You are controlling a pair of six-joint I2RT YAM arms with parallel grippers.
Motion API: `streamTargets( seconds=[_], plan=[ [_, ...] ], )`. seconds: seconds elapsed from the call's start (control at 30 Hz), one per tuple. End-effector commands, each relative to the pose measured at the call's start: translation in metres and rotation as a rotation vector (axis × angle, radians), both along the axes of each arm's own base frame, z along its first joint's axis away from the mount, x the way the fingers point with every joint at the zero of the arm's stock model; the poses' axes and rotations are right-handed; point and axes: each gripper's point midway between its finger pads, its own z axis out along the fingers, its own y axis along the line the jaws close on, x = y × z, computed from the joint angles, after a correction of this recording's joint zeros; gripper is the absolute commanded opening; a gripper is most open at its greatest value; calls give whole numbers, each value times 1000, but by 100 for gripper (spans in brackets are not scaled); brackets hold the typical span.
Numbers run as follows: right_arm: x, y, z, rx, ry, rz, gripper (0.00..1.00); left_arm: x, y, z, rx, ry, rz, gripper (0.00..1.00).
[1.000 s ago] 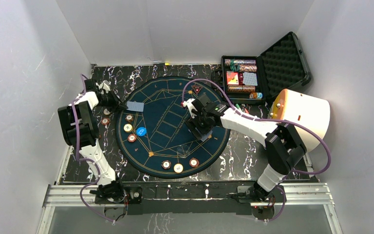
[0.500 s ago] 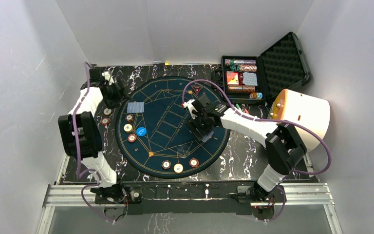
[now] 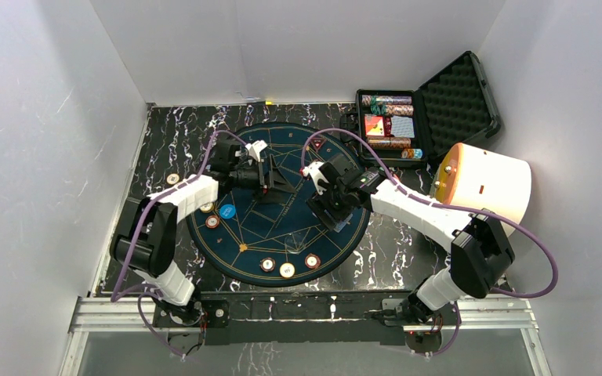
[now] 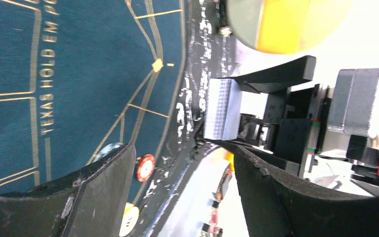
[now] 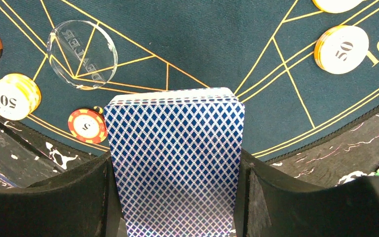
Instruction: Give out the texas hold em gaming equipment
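My right gripper (image 3: 331,207) is shut on a deck of blue-backed playing cards (image 5: 177,153), holding it over the right side of the round blue mat (image 3: 282,231). The left gripper (image 3: 270,174) hangs open and holds nothing over the mat's middle, pointing at that deck (image 4: 221,109). Three chips (image 3: 287,269) lie at the mat's near edge. A blue button (image 3: 227,210) and more chips (image 3: 212,222) lie at its left. In the right wrist view a clear dealer button (image 5: 82,54) and chips marked 50 (image 5: 341,49) and 5 (image 5: 87,125) rest on the felt.
An open black case (image 3: 396,125) with chip rows and card boxes stands at the back right. A big white cylinder with an orange end (image 3: 490,184) sits at the right. Two chips lie off the mat at the left, on the marbled tabletop.
The left gripper opened at the mat's left edge, then swung right to the mat's middle, toward the right gripper. The right gripper kept hold of the deck and barely moved.
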Motion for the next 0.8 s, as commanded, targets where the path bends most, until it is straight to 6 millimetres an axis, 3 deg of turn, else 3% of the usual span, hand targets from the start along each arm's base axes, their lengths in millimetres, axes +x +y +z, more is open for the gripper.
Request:
streamTargets(
  seconds=[0.0, 0.33, 0.53, 0.77],
  plan=[
    [0, 6, 11, 28, -19, 32, 30, -11, -28, 41, -204, -38, -95, 72],
    [1, 11, 14, 37, -14, 47, 30, -22, -68, 11, -201, 54, -139, 66],
    [1, 13, 15, 46, -18, 54, 30, -29, -80, 4, -200, 71, -160, 52],
    [1, 14, 15, 51, -18, 60, 30, -44, -100, -3, -193, 88, -216, 54]
  ],
)
